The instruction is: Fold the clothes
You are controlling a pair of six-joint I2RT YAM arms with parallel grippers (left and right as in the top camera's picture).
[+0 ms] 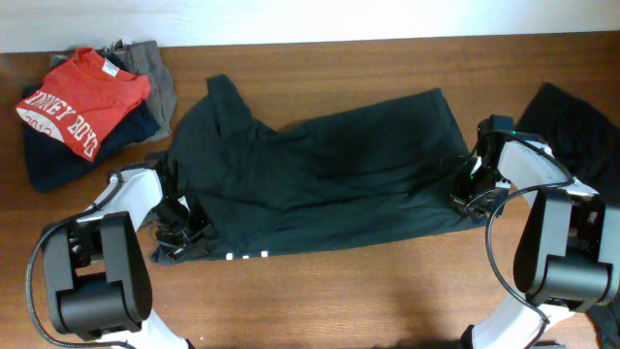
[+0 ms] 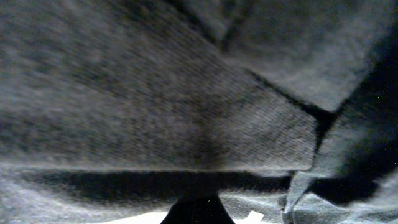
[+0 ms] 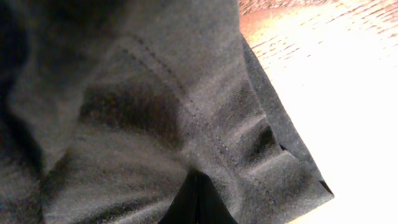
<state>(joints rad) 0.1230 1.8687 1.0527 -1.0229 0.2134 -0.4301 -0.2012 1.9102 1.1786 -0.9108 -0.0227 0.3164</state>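
Overhead: black T-shirt (image 1: 320,170) lies rumpled, half-spread; left gripper (image 1: 179,231) pinches its near-left edge, right gripper (image 1: 472,194) its right end. Folded pile (image 1: 82,107) up-left of the T-shirt, another dark garment (image 1: 572,121) right of it. Left wrist: jaws clamped on cloth, fabric fills view. Right wrist: jaws clamped by the stitched hem (image 3: 186,109). Looks like fold start; next: keep both ends low, then let go
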